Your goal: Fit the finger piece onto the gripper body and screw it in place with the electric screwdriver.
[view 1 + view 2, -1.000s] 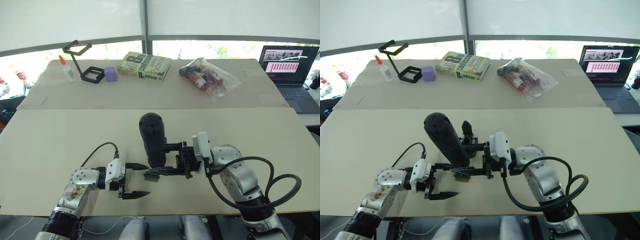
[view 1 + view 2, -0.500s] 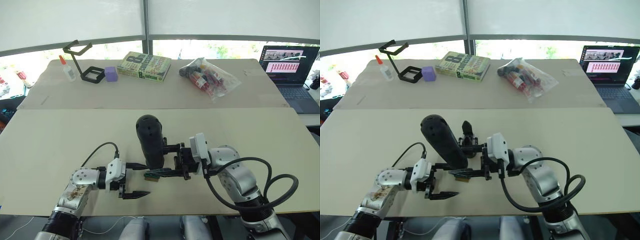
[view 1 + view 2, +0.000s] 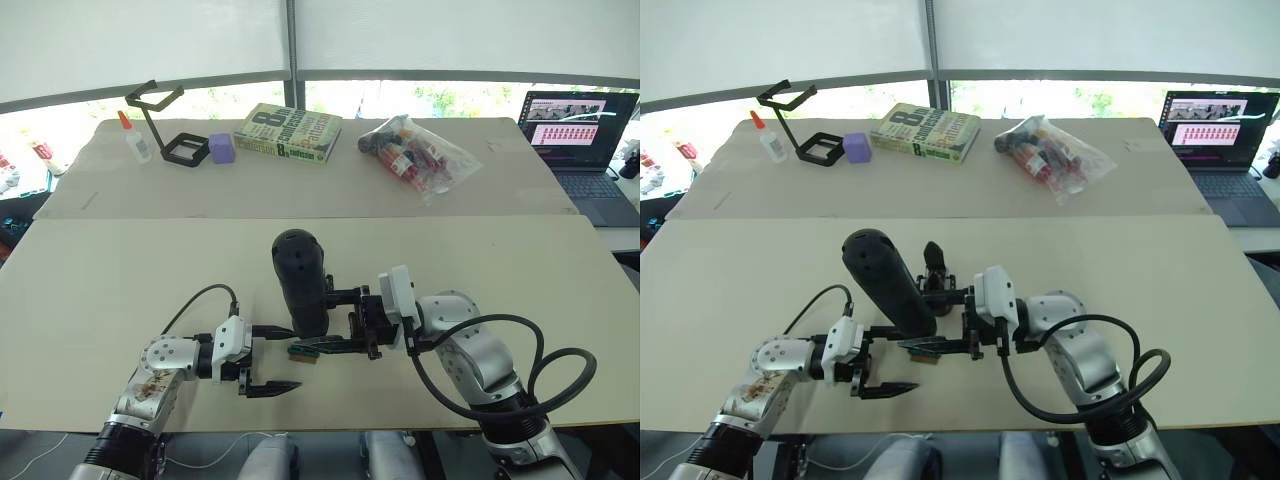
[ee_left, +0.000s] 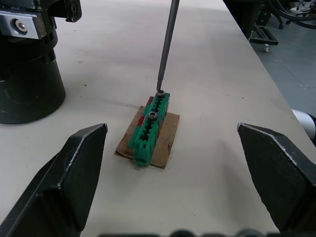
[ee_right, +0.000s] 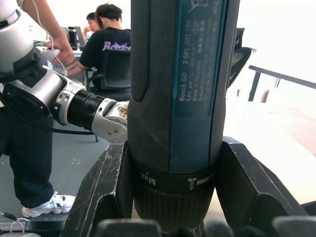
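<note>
Nearest to you, the left gripper (image 3: 268,359) rests low on the table (image 3: 90,290) with its two fingers spread wide and nothing between them. In the left wrist view you see, between those fingers (image 4: 69,177) but apart from them, a small green block (image 4: 149,127) on a brown pad, with two screws set in its top. The thin metal bit (image 4: 166,44) comes down from above and its tip touches the farther screw.

Just beside it, the right gripper (image 3: 334,320) is closed around the screwdriver (image 3: 301,282) near its lower end. The screwdriver is a thick matte-black cylinder with a rounded top, standing nearly upright with a small lean. In the right wrist view its body (image 5: 177,98) carries a dark label with small print, and "Max" is written on the ring near the fingers.

Behind the screwdriver you see the gripper body (image 3: 934,266), a black block with a pointed finger standing up.

On the far table lie a glue bottle (image 3: 134,138), a black wire stand (image 3: 165,125), a purple block (image 3: 221,148), a book (image 3: 288,131) and a bag (image 3: 420,152) of small items. A laptop (image 3: 582,130) is open at the far right.
</note>
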